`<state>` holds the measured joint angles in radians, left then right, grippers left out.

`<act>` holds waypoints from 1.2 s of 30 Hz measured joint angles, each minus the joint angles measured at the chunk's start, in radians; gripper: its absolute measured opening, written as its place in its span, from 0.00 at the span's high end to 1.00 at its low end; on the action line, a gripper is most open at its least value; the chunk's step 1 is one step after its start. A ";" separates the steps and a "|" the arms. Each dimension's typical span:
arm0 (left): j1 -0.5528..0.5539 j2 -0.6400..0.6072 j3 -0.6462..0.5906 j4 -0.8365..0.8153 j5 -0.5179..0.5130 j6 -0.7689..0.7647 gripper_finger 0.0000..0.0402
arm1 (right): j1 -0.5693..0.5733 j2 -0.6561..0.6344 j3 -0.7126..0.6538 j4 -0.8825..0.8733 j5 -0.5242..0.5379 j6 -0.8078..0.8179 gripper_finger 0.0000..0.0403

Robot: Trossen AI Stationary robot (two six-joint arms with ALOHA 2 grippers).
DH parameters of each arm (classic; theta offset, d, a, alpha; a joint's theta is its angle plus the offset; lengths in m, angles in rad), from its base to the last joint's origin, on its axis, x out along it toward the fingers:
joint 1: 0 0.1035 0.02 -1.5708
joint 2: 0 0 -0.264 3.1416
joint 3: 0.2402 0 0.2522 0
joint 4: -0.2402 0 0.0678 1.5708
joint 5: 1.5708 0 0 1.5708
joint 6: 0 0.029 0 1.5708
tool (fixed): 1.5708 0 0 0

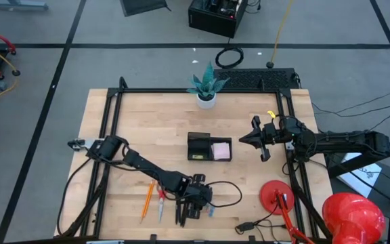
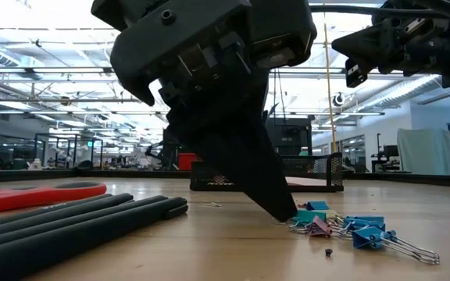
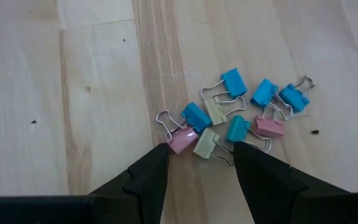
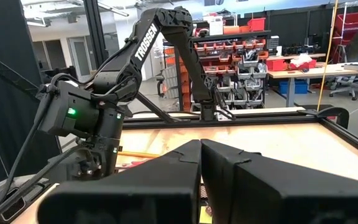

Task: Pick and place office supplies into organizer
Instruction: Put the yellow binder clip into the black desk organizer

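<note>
A pile of small binder clips (image 3: pixel 235 118), blue, pink and beige, lies on the wooden table near its front edge. My left gripper (image 3: pixel 201 158) points steeply down over the pile's near end, open. Its fingers stand on either side of a beige clip (image 3: pixel 205 144), with a pink clip (image 3: pixel 182 139) close to one fingertip. Black pens (image 2: pixel 69 226), red-handled scissors (image 2: pixel 45 195) and an orange pencil (image 1: pixel 147 198) lie left of the clips. The black organizer (image 1: pixel 198 146) at mid-table holds a pink sticky-note pad (image 1: pixel 221 150). My right gripper (image 4: pixel 201 152) waits shut at the right, above the table.
A white plant pot (image 1: pixel 206 100) stands at the far middle. A red round-based object (image 1: pixel 279 196) sits at the front right, and a black cable (image 1: pixel 230 193) loops between it and my left gripper. Bare wood lies around the organizer.
</note>
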<state>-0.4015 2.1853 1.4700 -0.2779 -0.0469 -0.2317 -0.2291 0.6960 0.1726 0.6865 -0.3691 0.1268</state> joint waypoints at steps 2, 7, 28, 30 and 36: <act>0.000 0.001 0.000 -0.002 -0.014 -0.002 0.53 | 0.000 0.000 0.000 0.000 0.000 0.000 1.00; 0.000 0.002 -0.001 -0.005 -0.022 0.011 0.56 | 0.000 0.000 0.000 0.000 0.000 0.000 1.00; -0.007 0.006 -0.005 0.051 -0.040 0.149 0.99 | 0.000 0.000 0.000 -0.002 0.000 -0.008 1.00; -0.009 0.006 -0.005 0.049 -0.040 0.152 0.98 | 0.000 0.000 0.000 -0.002 0.000 -0.008 1.00; -0.024 0.000 -0.005 0.040 -0.066 0.179 0.99 | 0.000 0.000 0.000 -0.003 0.000 -0.008 1.00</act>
<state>-0.4252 2.1856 1.4654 -0.2383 -0.1129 -0.0531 -0.2294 0.6960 0.1726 0.6839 -0.3691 0.1193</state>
